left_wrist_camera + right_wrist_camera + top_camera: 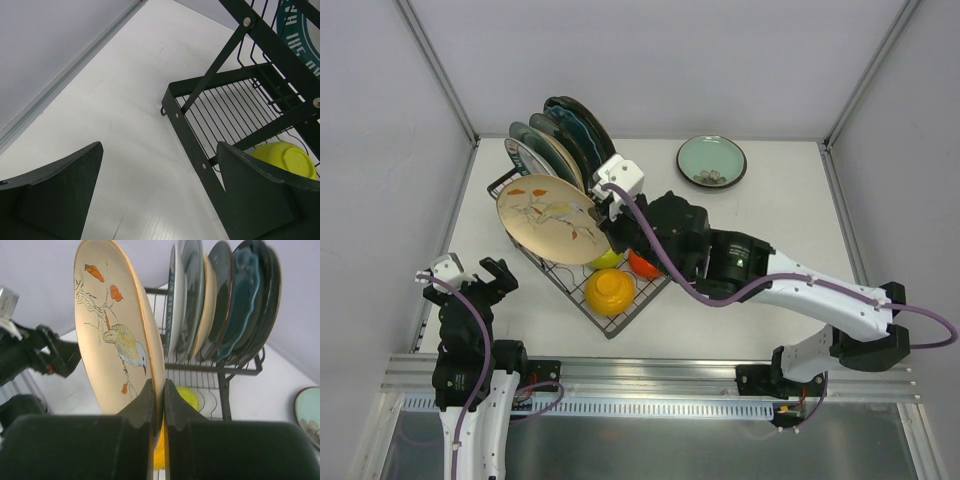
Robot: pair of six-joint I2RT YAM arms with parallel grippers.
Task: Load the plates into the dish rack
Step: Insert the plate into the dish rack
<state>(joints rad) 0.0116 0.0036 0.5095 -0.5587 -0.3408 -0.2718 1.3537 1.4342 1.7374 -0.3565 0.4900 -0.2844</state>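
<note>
My right gripper (159,385) is shut on the right rim of a cream plate (107,325) painted with a bird and orange leaves. It holds this plate (548,217) on edge, tilted, over the near end of the black dish rack (560,285). Several plates (560,140) stand upright in the rack's raised slots (220,371) behind it. A mint green plate (711,160) lies flat on the table at the back right. My left gripper (470,278) hangs open and empty, low over the table left of the rack (185,120).
In the rack's lower basket sit a yellow bowl (610,290), an orange-red bowl (642,265) and a yellow-green one (607,259). Grey walls with metal frame posts close in the table at the left, back and right.
</note>
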